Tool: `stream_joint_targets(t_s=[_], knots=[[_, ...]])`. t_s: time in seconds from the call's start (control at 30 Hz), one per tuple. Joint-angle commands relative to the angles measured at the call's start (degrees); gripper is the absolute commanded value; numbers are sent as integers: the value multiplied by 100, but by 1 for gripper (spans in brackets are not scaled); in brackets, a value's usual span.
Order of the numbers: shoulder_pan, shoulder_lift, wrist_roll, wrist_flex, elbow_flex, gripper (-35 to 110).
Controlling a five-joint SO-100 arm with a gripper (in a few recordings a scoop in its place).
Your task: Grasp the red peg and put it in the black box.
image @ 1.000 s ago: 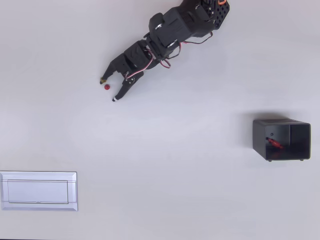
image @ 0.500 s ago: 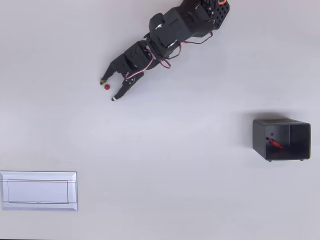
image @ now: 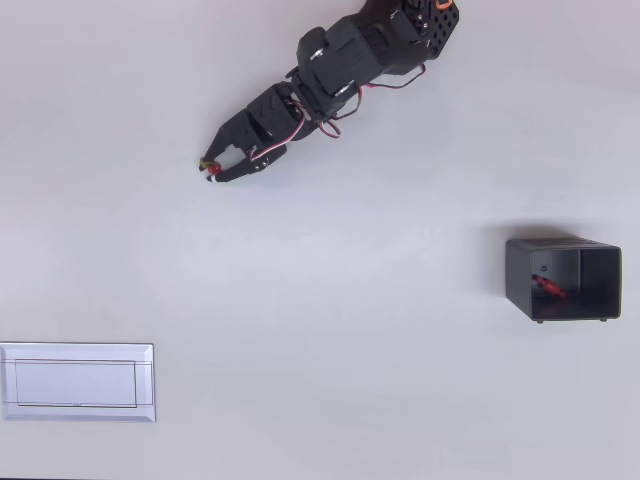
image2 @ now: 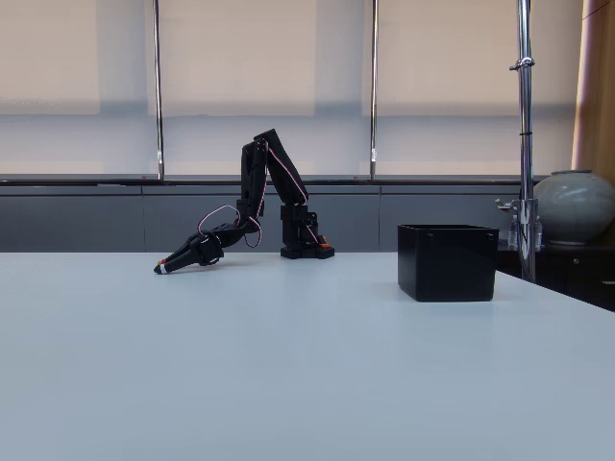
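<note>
In the overhead view the tool (image: 213,170) has closed since 0.5 s ago, when its 2 fingers stood spread on either side of the red peg (image: 214,169); the peg now sits pinched at the fingertips, toward the bench's far left area, so the grasp looks made and the lift and carry remain. The black box (image: 563,279) lies well apart near the right edge, already holding 1 other red peg (image: 547,289). A white framed panel (image: 77,382) rests at the lower left corner. In the fixed view the tool (image2: 163,268) reaches low over the bench (image2: 288,365) with its fingers together; the peg is too small to make out there, and the black box (image2: 448,261) hides its contents behind its wall.
</note>
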Motion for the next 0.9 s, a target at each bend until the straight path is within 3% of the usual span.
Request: stream_joint_targets(t_s=[0.0,0.4,0.6,0.87], knots=[[141,-79,-88,352,176,0],[-264,-2839,-589,3577,79,0],[-1187,-5186,-633,6311,44,0],[-2663,-7866,-809,7277,-501,0]])
